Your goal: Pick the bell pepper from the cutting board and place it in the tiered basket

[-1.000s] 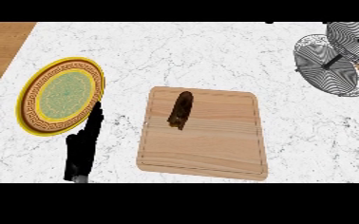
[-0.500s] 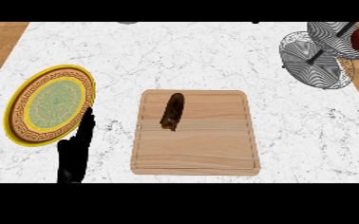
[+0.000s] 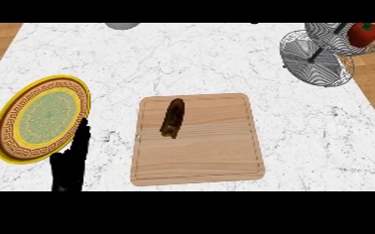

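Observation:
A dark brown, elongated bell pepper (image 3: 173,118) lies on the left half of the wooden cutting board (image 3: 219,151), in the middle of the white marble counter. The wire tiered basket (image 3: 315,64) stands at the far right; its upper tier is cut by the picture's right edge. My left hand (image 3: 70,166) rests at the lower left, fingers up and straight, holding nothing, a short way left of the board. No right hand shows.
A yellow patterned plate (image 3: 40,119) lies at the left edge, right beside my left hand. A red round fruit (image 3: 362,33) sits in the basket's upper tier. A grey rounded object (image 3: 122,25) peeks in at the counter's far edge.
The whole scene has slid left in the picture, so more of the tiered basket and the red fruit now show. The pepper lies as before; my left hand stays low and open.

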{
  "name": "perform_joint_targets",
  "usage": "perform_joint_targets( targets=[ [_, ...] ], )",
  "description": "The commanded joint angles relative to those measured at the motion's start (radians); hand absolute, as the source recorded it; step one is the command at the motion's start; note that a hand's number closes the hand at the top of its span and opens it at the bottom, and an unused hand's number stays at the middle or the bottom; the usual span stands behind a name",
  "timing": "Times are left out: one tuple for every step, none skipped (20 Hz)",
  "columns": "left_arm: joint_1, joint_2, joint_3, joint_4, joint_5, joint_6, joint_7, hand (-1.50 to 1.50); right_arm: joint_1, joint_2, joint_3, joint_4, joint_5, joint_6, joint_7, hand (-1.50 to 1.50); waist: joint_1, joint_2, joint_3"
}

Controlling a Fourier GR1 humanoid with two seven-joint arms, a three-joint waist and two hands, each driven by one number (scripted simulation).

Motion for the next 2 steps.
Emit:
perform_joint_targets(
  targets=[
    [0.024, 0.018, 0.017, 0.021, 0.023, -0.028, 0.010, 0.00, 0.139, 0.058, -0.033, -0.284, -0.102, 0.186, 0.062, -1.50, -0.015, 0.002, -0.003],
    [0.031, -0.004, 0.001, -0.003, 0.002, 0.006, 0.014, 0.00, 0.179, 0.087, -0.049, -0.361, -0.135, 0.204, 0.067, -1.50, -0.011, 0.002, -0.001]
  ],
)
